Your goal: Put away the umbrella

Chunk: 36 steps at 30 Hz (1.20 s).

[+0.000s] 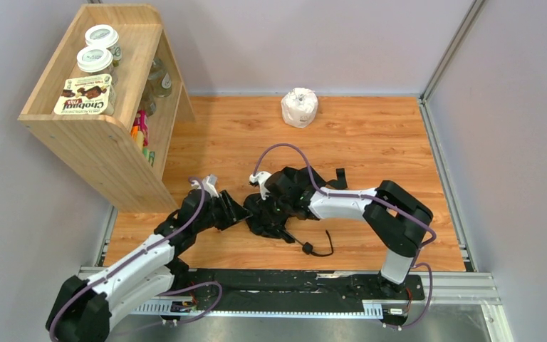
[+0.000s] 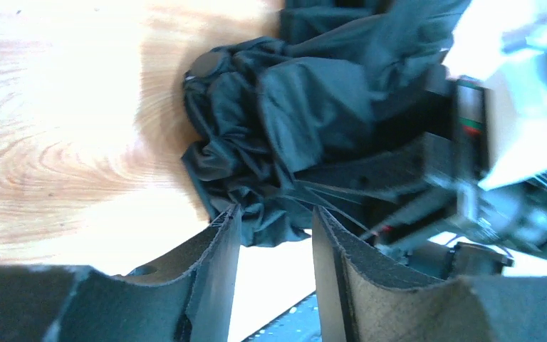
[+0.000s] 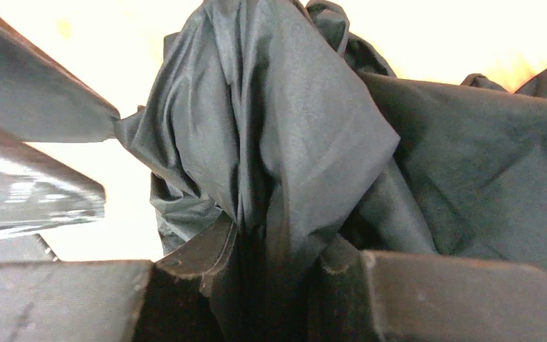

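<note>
Dark fingers (image 3: pixel 203 251) of the right claw (image 3: pixel 274 253) fill the foot of the right wrist view, drawn in tight on a thick fold of the umbrella (image 3: pixel 292 135), whose black fabric rises between them and spreads across most of that picture.

From above, the umbrella lies as a crumpled black heap at the middle of the wood-grain worktop (image 1: pixel 377 135), towards its near edge. The two arms meet over it from either side. A thin shaft (image 1: pixel 295 239) runs out of the heap towards the arm bases and ends in a small handle knob (image 1: pixel 306 248). The wrist strap (image 1: pixel 325 249) curls on the boards just beside the knob.

The left claw (image 2: pixel 274 231) stands at the left side of the heap with a narrow gap between its fingers. The lower hem of the bunched fabric sits right at the mouth of that gap, and the fingers are not pressed together on it. Behind the fabric in this view, the right arm's white body shows as a blur.

At the far left corner stands a wooden shelf unit (image 1: pixel 107 146), well apart from the umbrella. On its top are two white-lidded jars (image 1: pixel 98 48) and a Chobani Flip pack (image 1: pixel 84 95). A white paper roll (image 1: pixel 299 107) stands by the back wall.
</note>
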Tool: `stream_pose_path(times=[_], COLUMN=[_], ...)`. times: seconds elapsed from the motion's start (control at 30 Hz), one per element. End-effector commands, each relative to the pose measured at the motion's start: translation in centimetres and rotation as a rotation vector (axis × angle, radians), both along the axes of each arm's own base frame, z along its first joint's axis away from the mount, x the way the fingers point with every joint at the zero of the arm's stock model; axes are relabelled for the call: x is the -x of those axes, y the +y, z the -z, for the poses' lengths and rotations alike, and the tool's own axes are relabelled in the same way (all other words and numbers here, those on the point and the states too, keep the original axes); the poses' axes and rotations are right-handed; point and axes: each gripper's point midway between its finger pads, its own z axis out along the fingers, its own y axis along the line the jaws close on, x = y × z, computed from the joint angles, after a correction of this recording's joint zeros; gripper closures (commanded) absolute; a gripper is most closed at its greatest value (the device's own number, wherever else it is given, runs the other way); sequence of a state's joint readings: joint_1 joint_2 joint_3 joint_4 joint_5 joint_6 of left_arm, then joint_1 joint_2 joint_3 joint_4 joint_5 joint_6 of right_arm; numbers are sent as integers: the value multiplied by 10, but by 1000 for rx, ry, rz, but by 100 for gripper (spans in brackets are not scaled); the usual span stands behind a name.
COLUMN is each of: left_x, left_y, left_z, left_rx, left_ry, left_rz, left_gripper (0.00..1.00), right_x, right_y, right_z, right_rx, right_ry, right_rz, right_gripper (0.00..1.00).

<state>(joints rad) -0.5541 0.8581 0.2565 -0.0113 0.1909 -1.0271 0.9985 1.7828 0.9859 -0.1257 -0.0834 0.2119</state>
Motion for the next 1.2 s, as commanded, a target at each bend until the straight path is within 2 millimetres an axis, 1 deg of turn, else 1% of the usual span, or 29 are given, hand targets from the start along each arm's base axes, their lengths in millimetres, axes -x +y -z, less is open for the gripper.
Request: stream_pose_path(times=[0.0, 0.07, 0.13, 0.17, 0.2, 0.23, 0.27, 0.33, 0.37, 0.43, 0.47, 0.5, 0.53, 0.57, 0.6, 0.63, 0.67, 0.7, 0.73, 0.8, 0.87, 0.97, 1.0, 1.03, 1.07, 1.1, 1.13, 1.17], left_x=[-3, -4, -5, -6, -6, -8, -9, -12, -13, -15, -16, -17, -18, -19, -22, -22, -24, -24, -25, -28, -32, -34, -34, -33, -34, -33, -34, -35], left_y=[1, 4, 2, -1, -2, -6, -8, -12, -14, -21, -25, -32, -35, -42, -46, -50, -54, -58, -60, -61, -60, -65, -66, -65, -64, -61, -58, -52], left_z=[-42, -53, -66, -74, -77, -88, -93, -104, -102, -106, -104, -107, -106, -107, -114, -110, -121, -119, -125, -120, -110, -101, -94, -93, -95, -91, -100, -90], left_rx=[80, 106, 138, 157, 168, 195, 202, 220, 216, 243, 251, 280, 289, 320, 350, 370, 411, 430, 451, 450, 439, 425, 414, 418, 422, 418, 423, 388], left_ry=[-50, -65, -93, -108, -111, -140, -162, -189, -179, -179, -167, -167, -159, -155, -181, -147, -197, -177, -198, -174, -140, -103, -84, -88, -103, -102, -137, -115], left_rz=[-34, -59, -60, -49, -47, -26, -13, 5, 10, 35, 48, 76, 86, 112, 123, 132, 154, 161, 169, 150, 118, 116, 116, 118, 105, 92, 79, 43], left_gripper=[50, 46, 43, 43, 43, 43, 43, 41, 40, 38, 38, 33, 32, 32, 32, 32, 31, 31, 31, 31, 31, 30, 30, 30, 30, 30, 30, 30], right_x=[62, 60, 50, 46, 42, 39, 33, 25, 23, 18, 16, 15, 14, 13, 14, 16, 14, 15, 13, 14, 15, 13, 11, 11, 8, 4, 1, -1], right_y=[-45, -43, -45, -45, -44, -44, -42, -42, -42, -41, -42, -42, -42, -41, -39, -39, -36, -35, -35, -33, -30, -27, -26, -27, -27, -28, -30, -33], right_z=[37, 27, 15, 9, -1, -12, -26, -48, -58, -71, -75, -77, -81, -83, -89, -94, -100, -103, -106, -112, -118, -117, -117, -115, -115, -118, -116, -115], right_rx=[41, -26, -119, -166, -221, -273, -331, -393, -416, -423, -417, -417, -426, -436, -464, -483, -511, -524, -529, -542, -548, -515, -501, -480, -461, -450, -420, -389], right_ry=[382, 432, 465, 478, 482, 492, 481, 449, 439, 397, 380, 372, 355, 341, 328, 323, 296, 288, 281, 264, 241, 216, 198, 192, 178, 161, 140, 116], right_rz=[-121, -133, -95, -80, -75, -75, -73, -62, -73, -66, -67, -73, -80, -83, -99, -108, -120, -130, -129, -137, -152, -153, -148, -143, -129, -125, -110, -97], right_gripper=[100, 100, 100, 100, 100, 100, 100, 100, 100, 100, 100, 100, 100, 100, 100, 100, 100, 100, 100, 100, 100, 100, 100, 100, 100, 100, 100, 100])
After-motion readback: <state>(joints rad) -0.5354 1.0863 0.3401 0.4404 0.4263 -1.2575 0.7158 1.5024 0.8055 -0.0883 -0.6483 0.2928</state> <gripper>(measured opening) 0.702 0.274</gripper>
